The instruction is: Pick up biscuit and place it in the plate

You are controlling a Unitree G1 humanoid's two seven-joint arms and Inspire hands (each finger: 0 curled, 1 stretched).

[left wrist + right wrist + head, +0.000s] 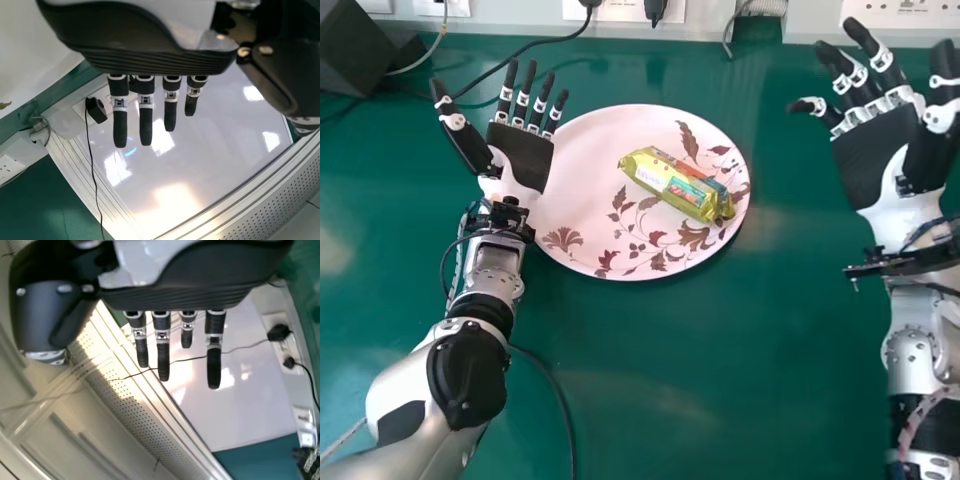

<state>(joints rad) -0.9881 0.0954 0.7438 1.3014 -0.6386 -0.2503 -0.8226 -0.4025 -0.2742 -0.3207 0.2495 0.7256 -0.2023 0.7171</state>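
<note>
Biscuit [675, 184] rests on the plate [600, 150], between left robot hand [525, 156] and right robot hand [873, 152], both with fingers apart. Placement appears complete; draw the left back without nudging the plate.

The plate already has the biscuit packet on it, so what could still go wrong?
The open left hand is right by the rim of the plate, so it might bump it when it moves. A hard bump could slide the biscuit packet. The left arm might also catch the black cable beside it.
</note>
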